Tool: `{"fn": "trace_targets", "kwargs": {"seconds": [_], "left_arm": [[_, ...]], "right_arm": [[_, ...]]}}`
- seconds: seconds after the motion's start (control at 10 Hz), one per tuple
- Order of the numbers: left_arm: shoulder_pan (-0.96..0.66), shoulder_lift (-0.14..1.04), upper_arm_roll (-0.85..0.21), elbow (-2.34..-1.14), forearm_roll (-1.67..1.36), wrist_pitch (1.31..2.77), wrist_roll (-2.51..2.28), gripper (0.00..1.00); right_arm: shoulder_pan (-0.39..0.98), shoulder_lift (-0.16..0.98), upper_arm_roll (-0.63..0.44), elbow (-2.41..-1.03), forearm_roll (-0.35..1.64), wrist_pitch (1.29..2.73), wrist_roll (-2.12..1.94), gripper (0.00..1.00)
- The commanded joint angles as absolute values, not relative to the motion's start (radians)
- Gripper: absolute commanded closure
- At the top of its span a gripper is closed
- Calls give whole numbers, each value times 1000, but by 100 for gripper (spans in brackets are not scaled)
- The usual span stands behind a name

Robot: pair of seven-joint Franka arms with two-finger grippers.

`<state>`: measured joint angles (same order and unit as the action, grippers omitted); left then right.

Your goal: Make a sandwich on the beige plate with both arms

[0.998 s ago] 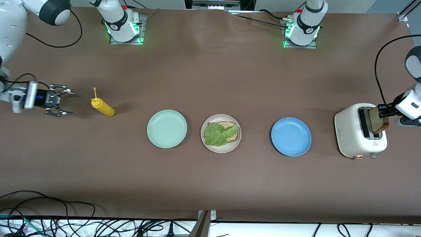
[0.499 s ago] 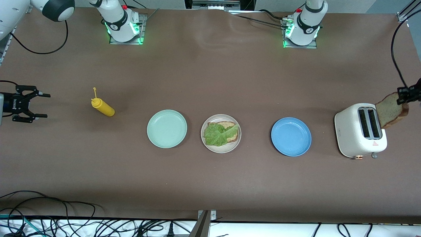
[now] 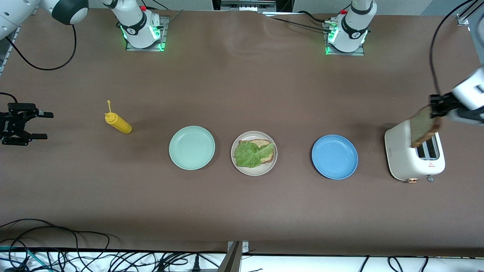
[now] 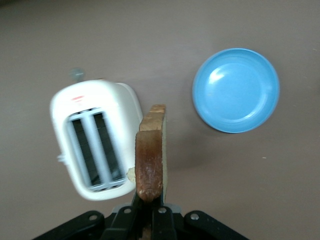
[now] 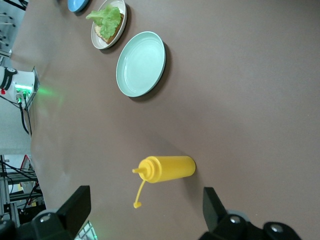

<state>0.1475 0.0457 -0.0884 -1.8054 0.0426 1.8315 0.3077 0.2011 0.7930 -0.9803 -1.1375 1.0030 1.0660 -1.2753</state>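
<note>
The beige plate [image 3: 253, 153] sits mid-table with a brown bread slice [image 3: 264, 146] and a green lettuce leaf [image 3: 248, 154] on top of it; it also shows in the right wrist view [image 5: 108, 25]. My left gripper [image 3: 435, 105] is shut on a second brown bread slice [image 3: 424, 129], holding it in the air over the white toaster [image 3: 414, 160]. In the left wrist view the slice [image 4: 150, 155] hangs edge-on from the gripper [image 4: 150, 212]. My right gripper [image 3: 36, 125] is open and empty at the right arm's end of the table.
A mint-green plate [image 3: 191, 147] and a blue plate [image 3: 334, 156] flank the beige plate. A yellow squeeze bottle [image 3: 118, 123] lies between the right gripper and the mint-green plate. The toaster's slots [image 4: 95, 150] are empty. Cables run along the table's near edge.
My left gripper has lifted the bread slice out of the toaster and swung it back over the toaster. My right gripper has drawn back toward the table's end, away from the yellow bottle.
</note>
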Motion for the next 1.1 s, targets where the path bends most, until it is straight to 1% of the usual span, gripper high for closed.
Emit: {"fn": "trace_targets", "kwargs": {"seconds": [0.0,0.1,0.2,0.3,0.4,0.5,0.7,0.8,0.9,1.0], "left_arm": [[129,115,-120,-1793,-123,1832,208,100],[121,153,-135,-1795,-229,1832,187,100],[118,196,-158,-1795,-309,1839,184,100],[117,227,-191,-1798,-401,1870,183,100],[109,256,-218,-1808,-534,1897,166,100],[69,276,-218,-1807,-639,1943,119,100],[-26,325,-221,-1798,-750,2051,78,100],[-69,365,-221,-1795,-847,2072,80,100],[-116,398,-219,-1793,-949,2104,81,100],[-159,432,-221,-1781,-987,2179,86,100]], "right_arm": [[233,764,-991,-1104,932,1048,-1140,1],[230,729,-945,-1104,893,1061,-1032,1],[213,675,-849,-1104,800,1093,-926,1],[181,604,-706,-1108,653,1161,-838,0],[135,535,-555,-1112,485,1198,-727,0],[105,485,-428,-1112,325,1207,-612,0],[43,411,-223,-1120,67,1235,-430,0],[17,364,-139,-1162,-27,1252,-319,0],[-13,304,-68,-1225,-81,1300,-198,0],[-24,261,-58,-1294,-80,1339,-110,0]]}}
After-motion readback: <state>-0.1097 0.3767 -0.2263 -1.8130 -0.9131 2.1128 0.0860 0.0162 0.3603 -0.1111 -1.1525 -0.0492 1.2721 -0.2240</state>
